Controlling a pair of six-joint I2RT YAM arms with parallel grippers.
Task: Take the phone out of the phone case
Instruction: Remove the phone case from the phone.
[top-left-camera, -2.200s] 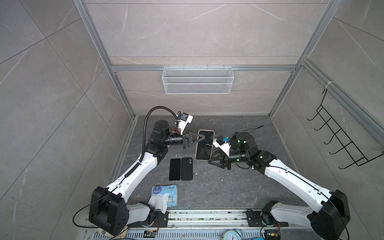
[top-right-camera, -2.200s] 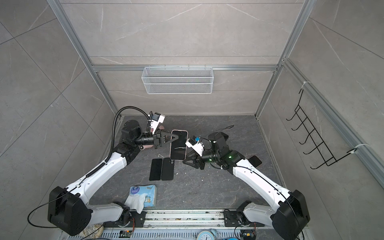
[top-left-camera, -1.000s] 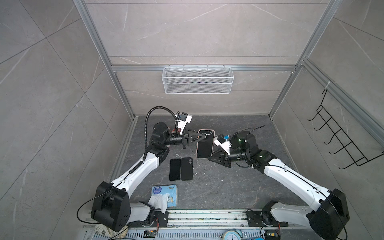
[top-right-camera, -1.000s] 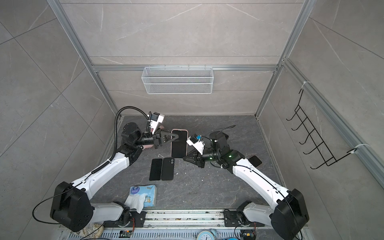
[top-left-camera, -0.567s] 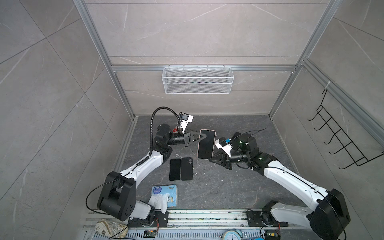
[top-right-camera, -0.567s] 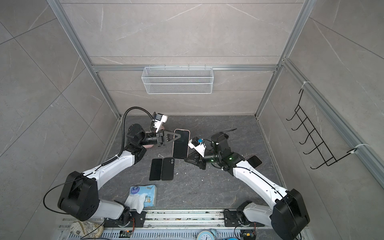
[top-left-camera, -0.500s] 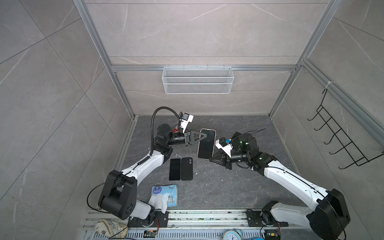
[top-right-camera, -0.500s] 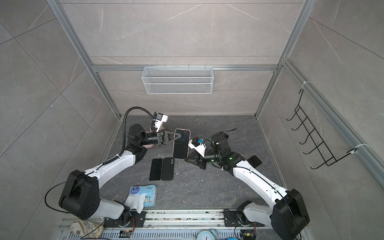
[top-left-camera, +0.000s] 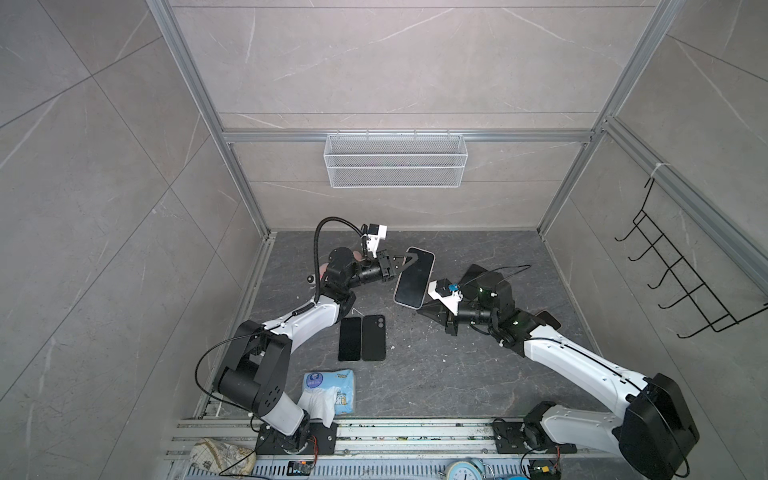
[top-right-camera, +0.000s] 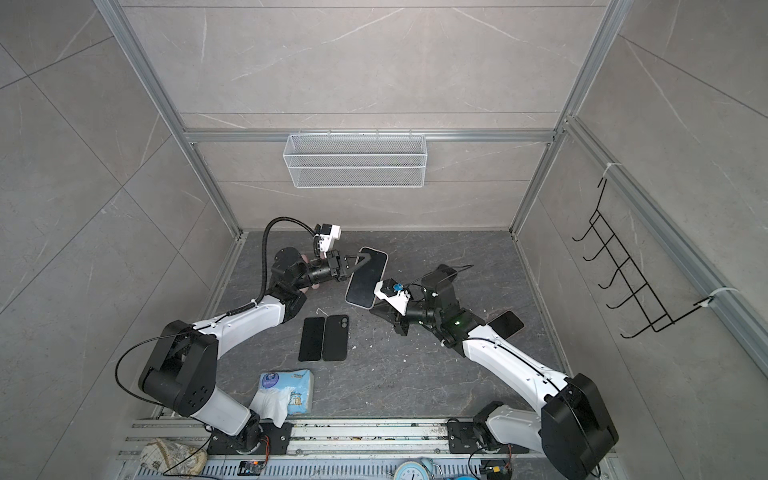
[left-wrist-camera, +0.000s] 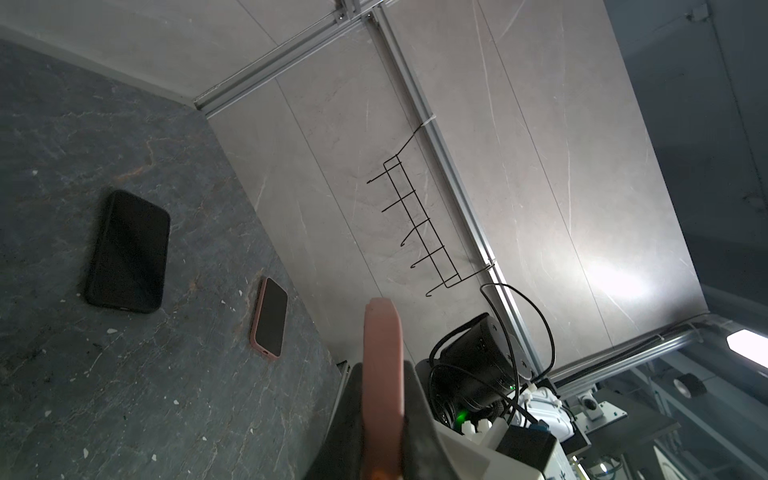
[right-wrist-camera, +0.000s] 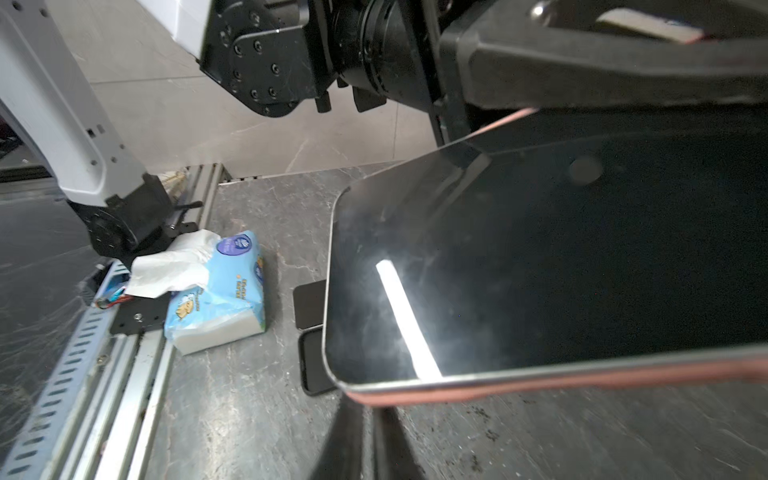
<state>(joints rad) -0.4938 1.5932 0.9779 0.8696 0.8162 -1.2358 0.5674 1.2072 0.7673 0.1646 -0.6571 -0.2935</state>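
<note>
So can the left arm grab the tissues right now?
Probably not yet. The left fingers are shut on the pink-cased phone, held in the air. The tissue pack lies uncovered near that arm's base, so only that grip is in the way.

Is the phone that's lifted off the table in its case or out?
In. The pink case wraps the edge of the phone in the right wrist view.

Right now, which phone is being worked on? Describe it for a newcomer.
Start at the wire basket on the back wall, then drop to the floor. The pink-cased phone there sits in the left pincer, off the floor; its neighbours lie flat.
</note>
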